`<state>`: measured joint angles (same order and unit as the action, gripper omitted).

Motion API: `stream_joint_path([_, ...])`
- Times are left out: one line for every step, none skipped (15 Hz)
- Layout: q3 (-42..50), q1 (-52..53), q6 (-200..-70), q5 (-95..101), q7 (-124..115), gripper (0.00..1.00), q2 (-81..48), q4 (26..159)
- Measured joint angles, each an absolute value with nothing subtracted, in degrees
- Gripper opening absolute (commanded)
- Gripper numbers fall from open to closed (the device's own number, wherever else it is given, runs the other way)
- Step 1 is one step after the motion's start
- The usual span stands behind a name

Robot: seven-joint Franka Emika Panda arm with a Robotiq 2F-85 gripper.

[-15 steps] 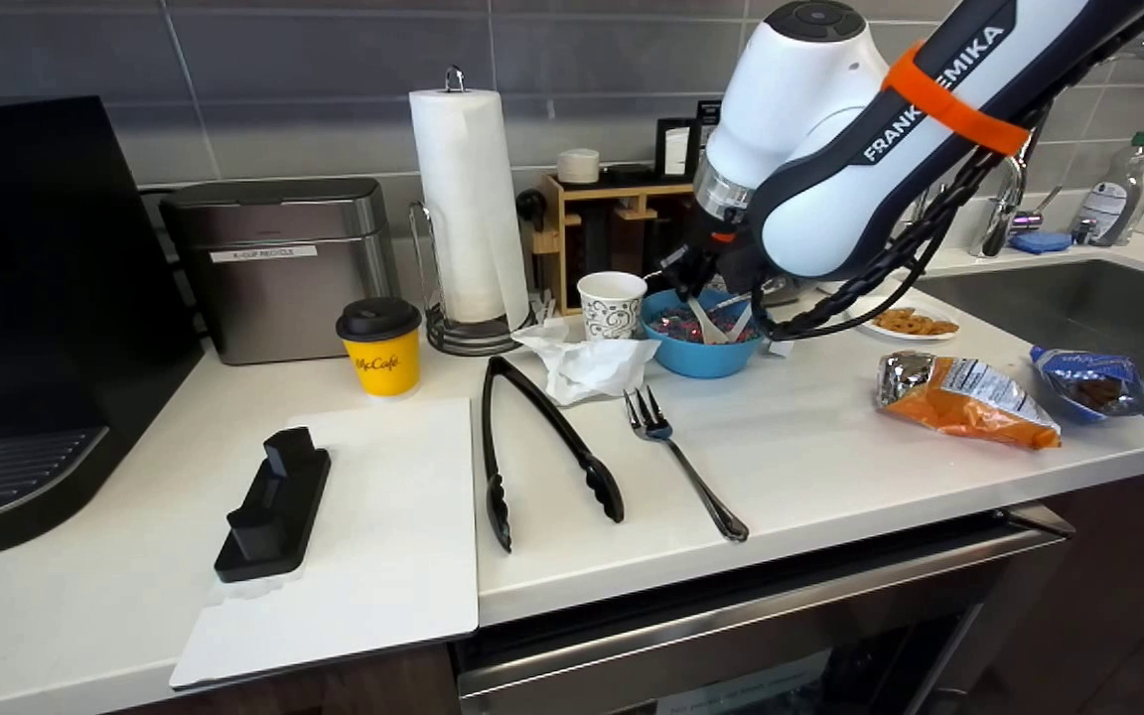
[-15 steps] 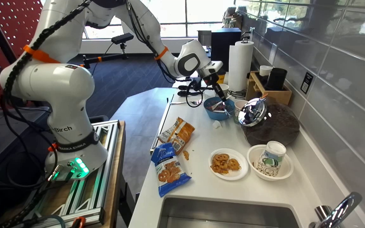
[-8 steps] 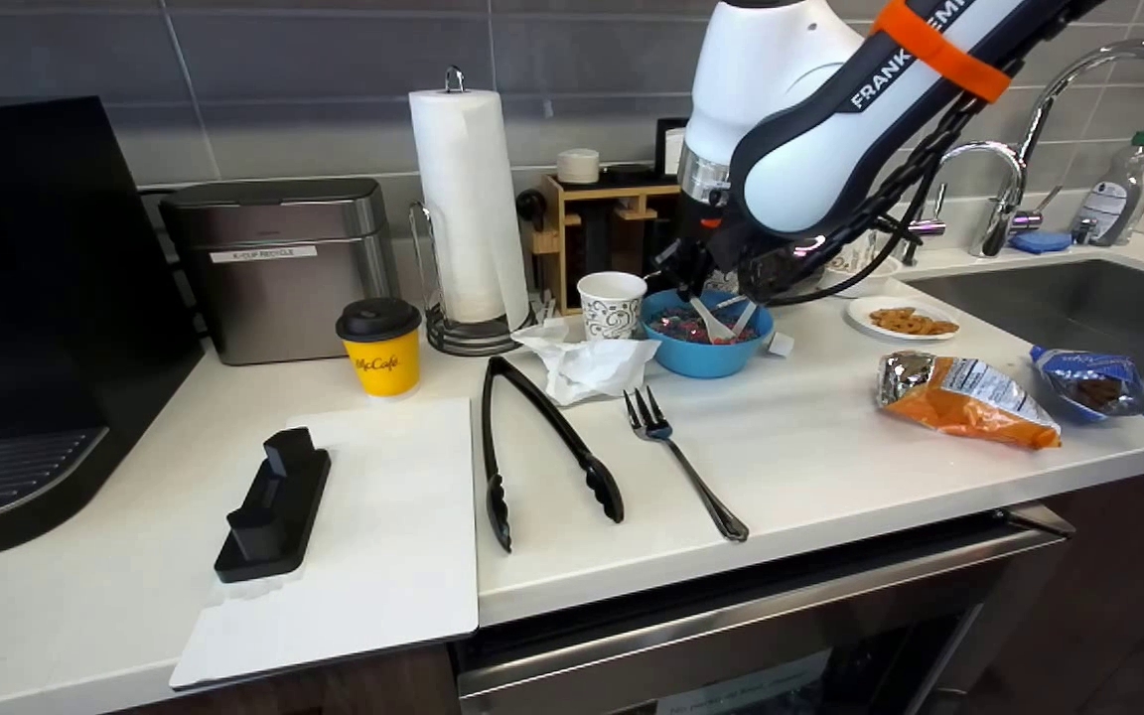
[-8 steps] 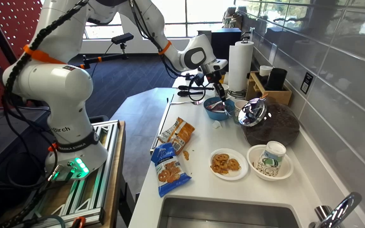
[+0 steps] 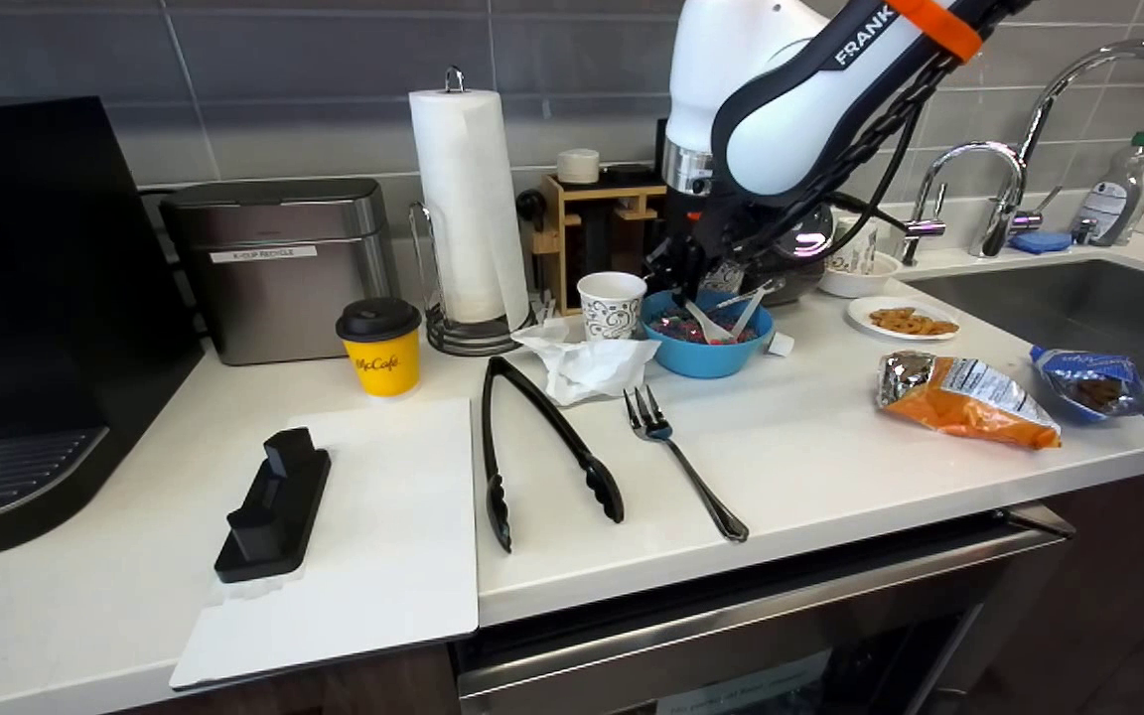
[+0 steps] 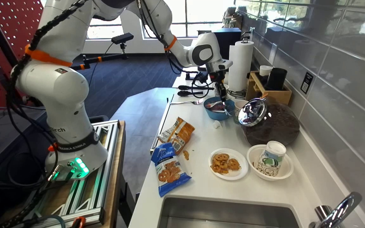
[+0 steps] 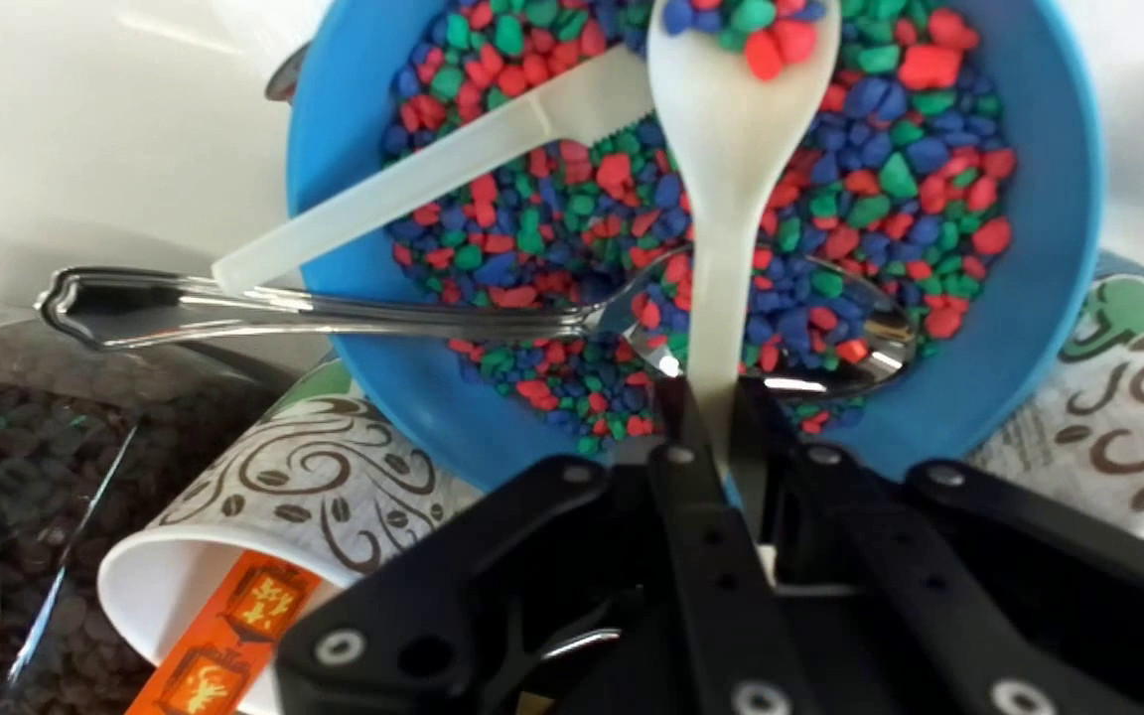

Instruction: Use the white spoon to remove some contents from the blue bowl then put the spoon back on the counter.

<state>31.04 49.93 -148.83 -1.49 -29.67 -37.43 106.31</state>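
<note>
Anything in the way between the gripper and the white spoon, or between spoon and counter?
Nothing visible separates the gripper and the white spoon, which it holds. The spoon's head is over the contents of the blue bowl, so those contents and the bowl's bottom stand between it and the counter.

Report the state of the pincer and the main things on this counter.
pincer, shut on the white spoon
white spoon, loaded with coloured bits
blue bowl, upright, holding more bits, a metal spoon, a white knife
tongs, spread open
yellow cup, upright, lidded
fork, lying flat
plate, holding pretzels
</note>
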Motion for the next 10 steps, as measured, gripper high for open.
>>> stream_joint_path([29.3,48.2,-147.8,-0.5,-30.1,0.03,-37.2,105.5])
stream_joint_path([27.6,46.4,-146.7,0.4,-30.4,0.03,-36.9,104.7])
stream_joint_path([25.9,44.6,-145.5,1.2,-30.6,0.03,-36.7,103.8])
stream_joint_path([24.3,43.0,-144.5,1.9,-30.8,0.03,-36.5,103.1])
stream_joint_path([22.8,41.4,-143.4,2.4,-31.0,0.03,-36.2,102.3])
stream_joint_path([21.3,39.9,-142.3,3.0,-31.3,0.03,-35.8,101.7])
stream_joint_path([19.9,38.5,-141.2,3.6,-31.4,0.03,-35.4,101.1])
stream_joint_path([18.6,37.1,-140.2,4.1,-31.5,0.03,-35.0,100.5])
stream_joint_path([17.4,35.8,-139.3,4.6,-31.6,0.03,-34.6,100.1])
stream_joint_path([16.2,34.6,-138.5,5.2,-31.6,0.03,-34.1,99.7])
